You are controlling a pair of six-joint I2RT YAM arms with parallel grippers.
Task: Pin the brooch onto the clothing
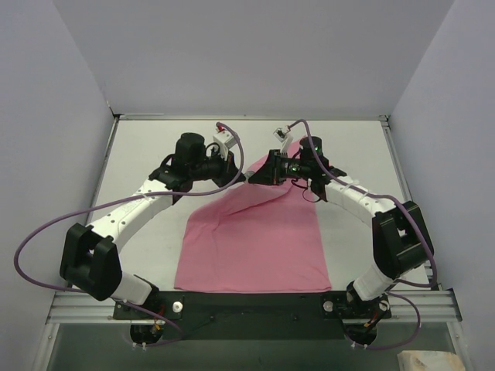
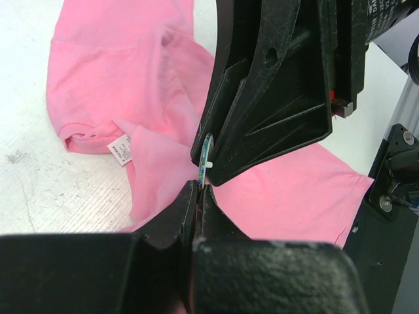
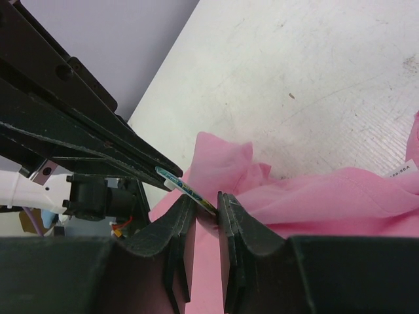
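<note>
Between both pincer tips: the brooch (image 3: 185,188), edge-on over a lifted fold of the pink T-shirt (image 1: 255,247).
Right gripper (image 3: 207,208), jaws slightly apart, nips one rim; left gripper (image 2: 200,190), fully closed, meets the other, seemingly bracing it for pinning.
</note>
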